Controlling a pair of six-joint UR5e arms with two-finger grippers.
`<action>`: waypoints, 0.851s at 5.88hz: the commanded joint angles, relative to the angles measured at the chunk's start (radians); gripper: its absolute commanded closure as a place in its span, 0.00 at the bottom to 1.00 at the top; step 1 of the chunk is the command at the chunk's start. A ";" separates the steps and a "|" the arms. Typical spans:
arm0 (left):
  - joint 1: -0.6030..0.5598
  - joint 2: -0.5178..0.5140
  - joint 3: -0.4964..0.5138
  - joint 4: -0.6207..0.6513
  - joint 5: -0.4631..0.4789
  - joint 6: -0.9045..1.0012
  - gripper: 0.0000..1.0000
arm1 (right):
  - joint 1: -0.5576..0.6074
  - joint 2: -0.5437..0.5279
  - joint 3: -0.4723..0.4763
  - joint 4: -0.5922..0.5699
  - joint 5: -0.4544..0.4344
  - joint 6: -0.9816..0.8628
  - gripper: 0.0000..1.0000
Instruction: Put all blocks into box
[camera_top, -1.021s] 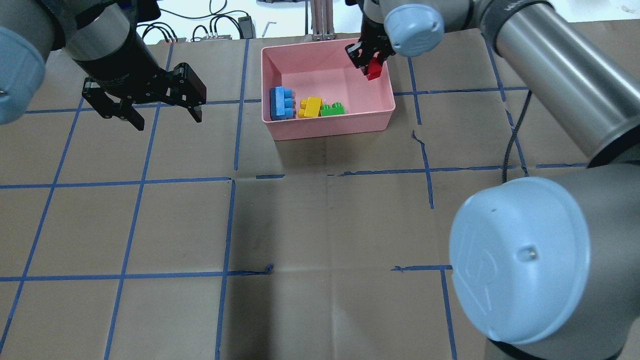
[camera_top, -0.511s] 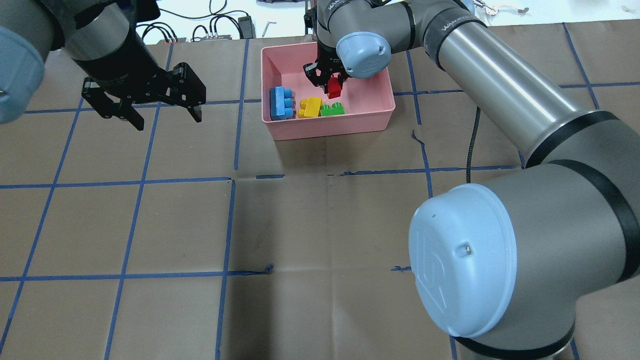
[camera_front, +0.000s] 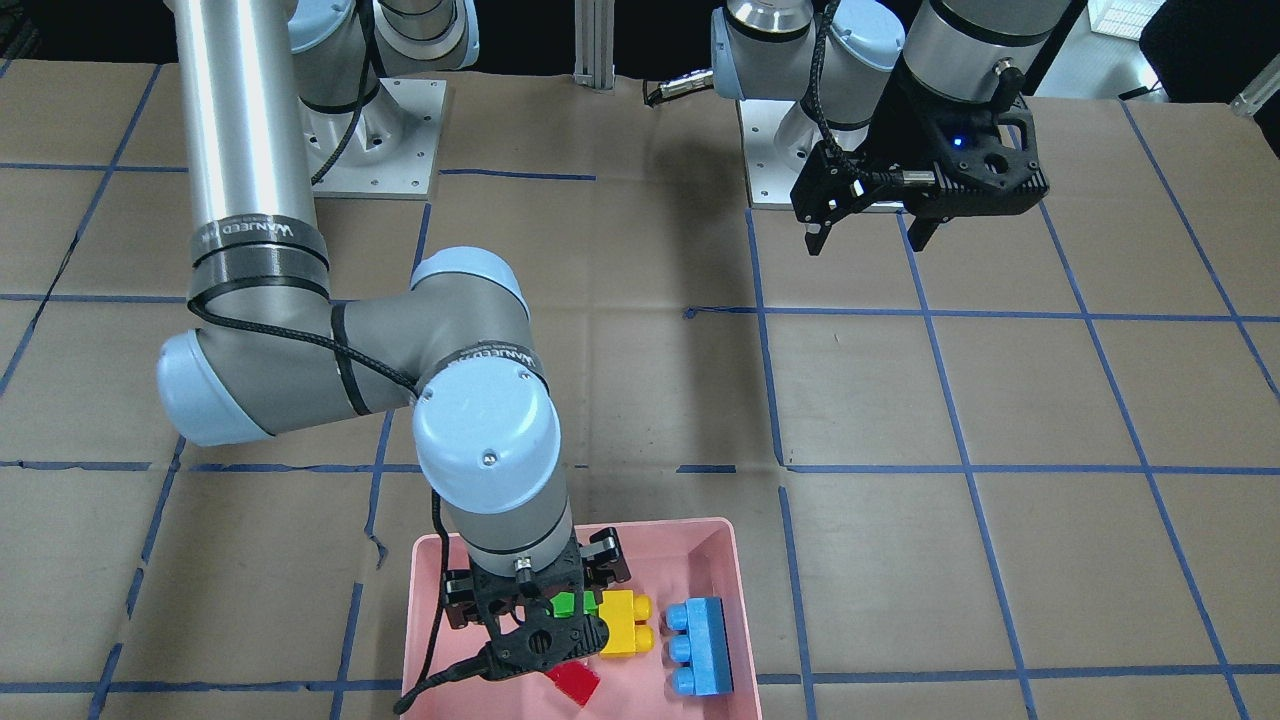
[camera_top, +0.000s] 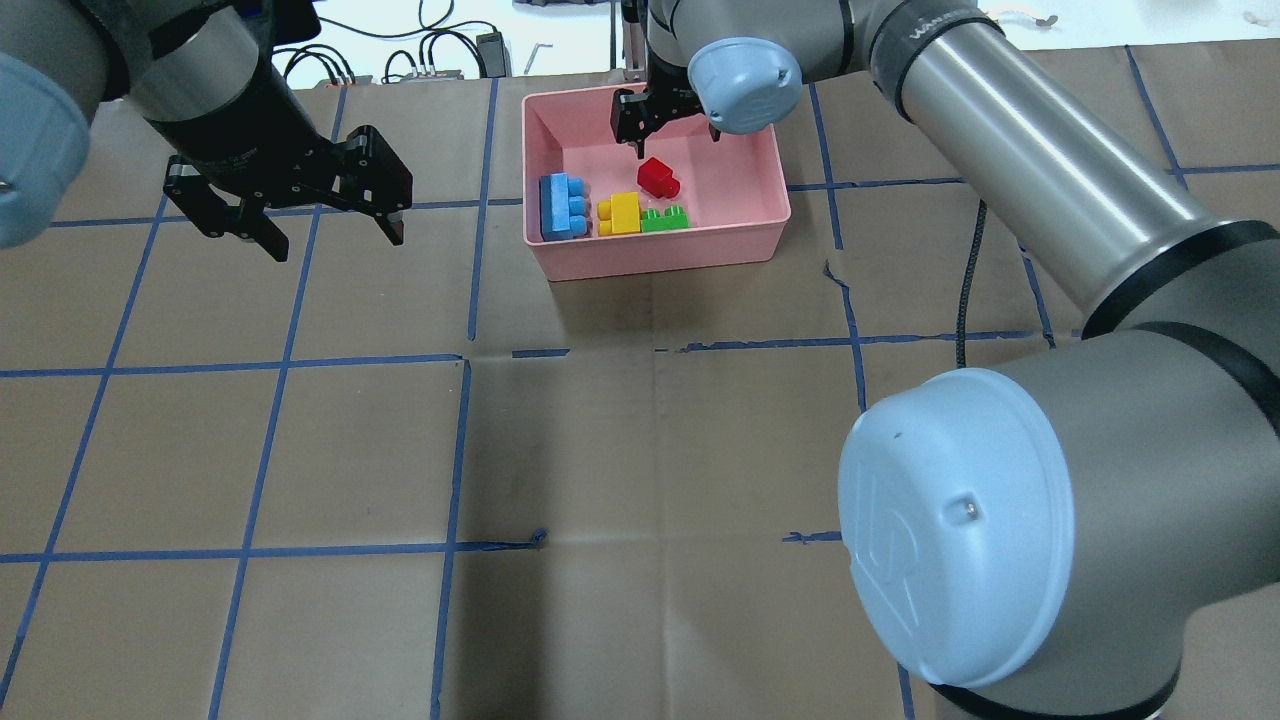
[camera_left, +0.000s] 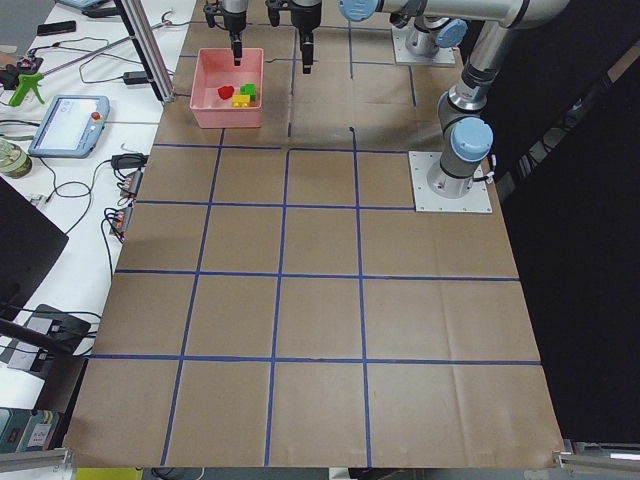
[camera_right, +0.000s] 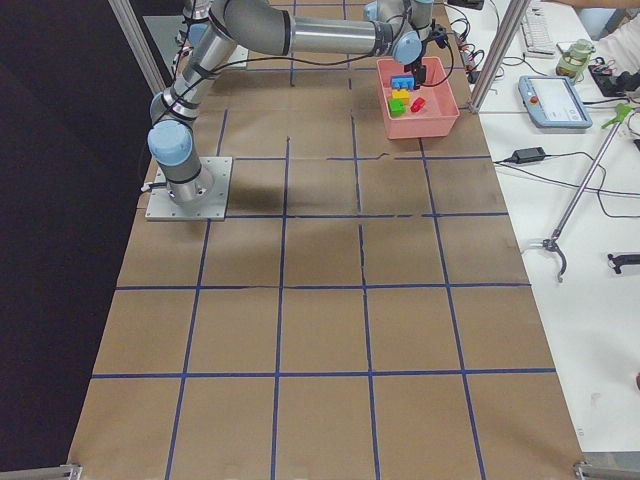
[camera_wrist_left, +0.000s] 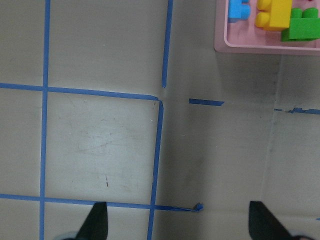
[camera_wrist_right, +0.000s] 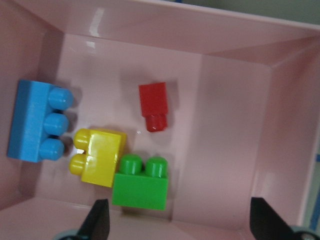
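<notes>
Right wrist-mounted view: right gripper (camera_wrist_right: 182, 220) is hovering empty, jaws apart, over the box (camera_wrist_right: 175, 22); red block (camera_wrist_right: 154, 102) is lying loose inside it near the other blocks (camera_wrist_right: 100, 156). Looks like all four are in, so I'd be retracting straight up without clipping a wall.

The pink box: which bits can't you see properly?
Front-facing view: the right gripper covers most of the green block; the bottom edge cuts off the box.
Left wrist view: the top edge cuts the box; the red block is out of frame.
Side views: contents too tiny.

Four blocks (camera_top: 625, 213) in the box (camera_top: 660, 258), three abreast, one apart.
</notes>
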 joint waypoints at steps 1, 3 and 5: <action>0.000 0.000 -0.001 0.000 0.000 0.000 0.00 | -0.132 -0.123 0.016 0.239 0.003 -0.012 0.00; 0.000 0.000 0.000 0.000 0.000 0.000 0.00 | -0.201 -0.324 0.163 0.346 -0.006 -0.049 0.01; 0.000 0.000 0.000 0.002 0.000 -0.002 0.00 | -0.211 -0.574 0.402 0.360 -0.007 -0.032 0.01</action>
